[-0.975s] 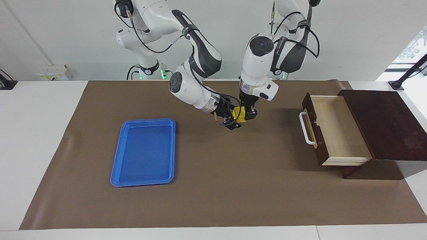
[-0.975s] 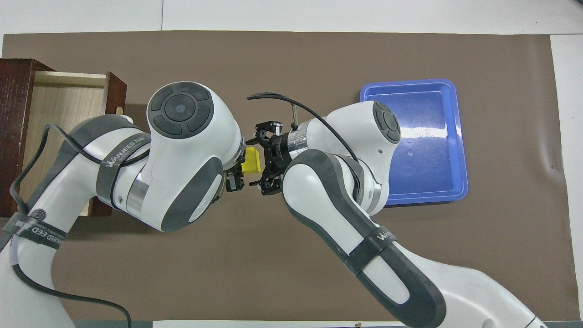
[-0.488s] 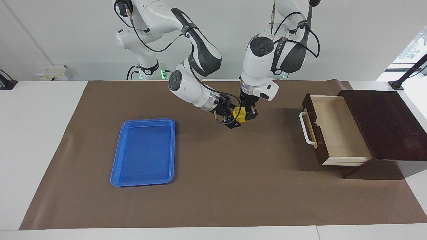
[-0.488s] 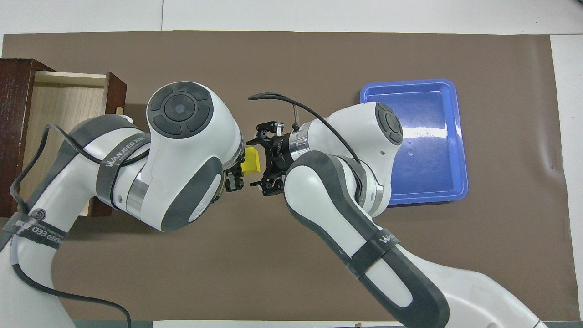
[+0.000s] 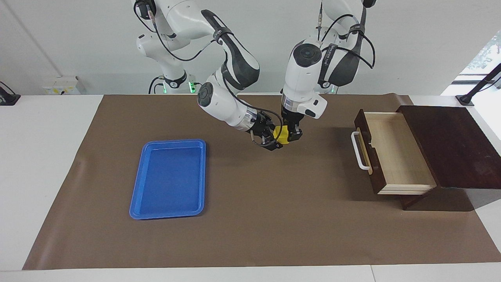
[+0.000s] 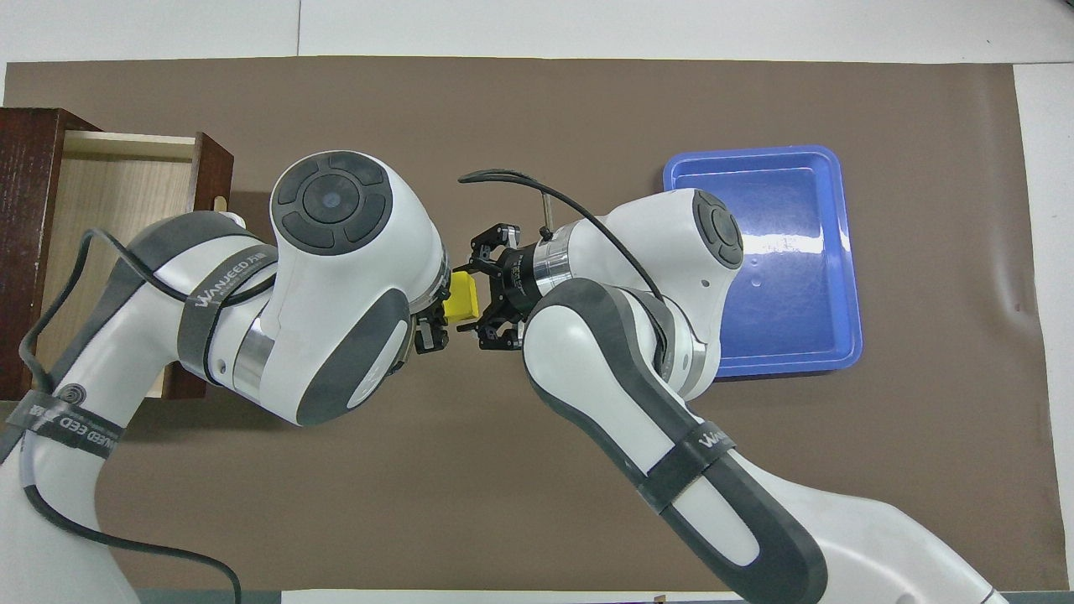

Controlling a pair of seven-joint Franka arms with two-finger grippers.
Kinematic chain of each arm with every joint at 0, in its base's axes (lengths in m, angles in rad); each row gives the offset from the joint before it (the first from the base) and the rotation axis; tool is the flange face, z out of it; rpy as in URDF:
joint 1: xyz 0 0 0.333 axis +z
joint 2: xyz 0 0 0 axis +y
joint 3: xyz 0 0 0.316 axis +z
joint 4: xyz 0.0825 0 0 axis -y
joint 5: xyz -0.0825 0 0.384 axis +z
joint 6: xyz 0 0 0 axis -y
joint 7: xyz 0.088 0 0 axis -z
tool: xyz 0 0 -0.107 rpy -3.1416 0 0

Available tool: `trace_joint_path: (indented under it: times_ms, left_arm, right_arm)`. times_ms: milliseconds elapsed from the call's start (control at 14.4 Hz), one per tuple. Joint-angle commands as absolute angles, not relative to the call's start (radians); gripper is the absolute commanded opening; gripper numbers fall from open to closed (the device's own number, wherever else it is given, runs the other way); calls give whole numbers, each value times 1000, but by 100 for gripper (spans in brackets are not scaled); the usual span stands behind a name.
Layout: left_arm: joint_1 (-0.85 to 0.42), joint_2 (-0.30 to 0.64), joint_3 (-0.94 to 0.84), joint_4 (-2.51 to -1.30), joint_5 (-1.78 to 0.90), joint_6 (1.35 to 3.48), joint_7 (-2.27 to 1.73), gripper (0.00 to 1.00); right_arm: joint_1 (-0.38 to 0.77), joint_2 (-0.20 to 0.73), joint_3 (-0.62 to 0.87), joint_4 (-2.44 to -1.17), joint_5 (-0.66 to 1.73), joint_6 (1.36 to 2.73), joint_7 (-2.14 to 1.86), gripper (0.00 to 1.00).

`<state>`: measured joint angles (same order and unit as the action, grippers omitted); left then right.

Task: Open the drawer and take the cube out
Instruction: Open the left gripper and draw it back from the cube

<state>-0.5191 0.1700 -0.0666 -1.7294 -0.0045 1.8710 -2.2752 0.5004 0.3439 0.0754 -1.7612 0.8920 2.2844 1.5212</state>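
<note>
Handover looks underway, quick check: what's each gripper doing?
Left gripper: shut on the cube, in the air.
Right gripper: at the cube, closing, not yet gripping it.

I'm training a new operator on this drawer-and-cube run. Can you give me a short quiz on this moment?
1. True or false: the dark brown wooden drawer stands open.
2. What is gripped by the left hand above the brown mat?
3. The flat blue plastic tray holds: A) a cube B) nothing C) a cup.

Key: 1 true. 2 the small yellow cube, with the right hand at its side. 3 B.
</note>
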Motion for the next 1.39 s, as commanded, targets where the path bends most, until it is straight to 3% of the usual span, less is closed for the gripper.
trace_joint_path:
  times_ms: [0, 70, 488, 557, 627, 697, 975, 1324]
  left_arm:
    - [-525, 160, -58, -1752, -11, 1894, -2280, 0]
    - [-525, 160, -57, -1750, -11, 1894, -2278, 0]
    - [-525, 156, -58, -1758, -9, 1893, -2273, 2]
    - [-525, 156, -58, -1758, -9, 1894, -2272, 28]
    - [-523, 158, -58, -1750, -9, 1888, -2270, 76]
    - [-522, 158, -55, -1747, -8, 1881, -2263, 100]
    - [-480, 153, -54, -1752, 44, 1849, -2195, 100]
    - [-316, 137, -54, -1821, 70, 1871, -1973, 100]
  right_arm:
    - [499, 319, 78, -1793, 914, 2303, 1499, 10]
    - [497, 319, 78, -1792, 914, 2296, 1494, 0]
    - [494, 319, 78, -1787, 913, 2292, 1470, 0]
    - [492, 319, 78, -1787, 913, 2292, 1470, 0]
    - [492, 321, 78, -1786, 914, 2292, 1468, 0]
    - [492, 321, 78, -1784, 914, 2292, 1470, 0]
    - [486, 322, 78, -1776, 914, 2289, 1470, 0]
    - [416, 330, 69, -1753, 901, 2240, 1453, 0]
